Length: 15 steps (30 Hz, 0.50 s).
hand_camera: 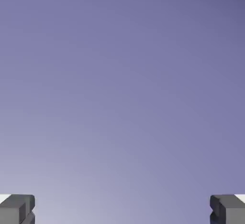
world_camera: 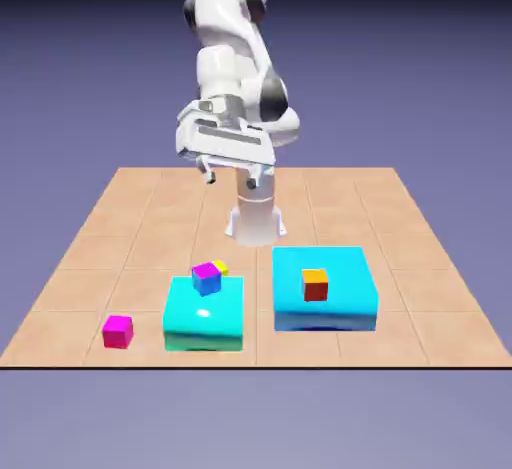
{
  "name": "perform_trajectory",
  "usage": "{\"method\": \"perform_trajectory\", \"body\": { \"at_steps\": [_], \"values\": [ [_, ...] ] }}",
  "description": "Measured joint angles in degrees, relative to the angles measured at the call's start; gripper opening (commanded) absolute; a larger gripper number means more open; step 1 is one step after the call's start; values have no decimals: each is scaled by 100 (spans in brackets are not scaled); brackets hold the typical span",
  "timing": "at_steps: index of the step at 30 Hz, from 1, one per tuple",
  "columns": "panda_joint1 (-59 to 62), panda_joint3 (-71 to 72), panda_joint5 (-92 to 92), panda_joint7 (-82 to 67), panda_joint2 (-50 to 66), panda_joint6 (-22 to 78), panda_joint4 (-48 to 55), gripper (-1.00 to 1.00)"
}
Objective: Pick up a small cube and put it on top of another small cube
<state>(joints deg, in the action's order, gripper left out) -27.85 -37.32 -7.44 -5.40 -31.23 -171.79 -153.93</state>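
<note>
The all-magenta small cube (world_camera: 118, 331) lies on the tan table near its front edge, at the exterior view's left. The multicoloured cube (world_camera: 208, 277), magenta on top with blue faces, rests on a cyan block (world_camera: 205, 319). My gripper (world_camera: 232, 174) hangs high above the table's far half, well away from both cubes, fingers spread. In the hand view the two grey fingertips (hand_camera: 17, 209) stand far apart at the bottom corners, with only the blue-violet backdrop between them, so the gripper (hand_camera: 122, 209) is open and holds nothing.
A larger cyan-blue block (world_camera: 325, 292) sits at the exterior view's right with an orange-red cube (world_camera: 315, 284) on top. The robot's white base (world_camera: 256, 219) stands behind the blocks. The table's front edge (world_camera: 256, 366) runs just before the cubes.
</note>
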Motion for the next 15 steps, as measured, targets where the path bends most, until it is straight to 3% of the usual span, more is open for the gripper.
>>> {"method": "perform_trajectory", "body": {
  "at_steps": [15],
  "values": [
    [-2122,-2915,-581,-3738,112,173,553,0]
  ]
}}
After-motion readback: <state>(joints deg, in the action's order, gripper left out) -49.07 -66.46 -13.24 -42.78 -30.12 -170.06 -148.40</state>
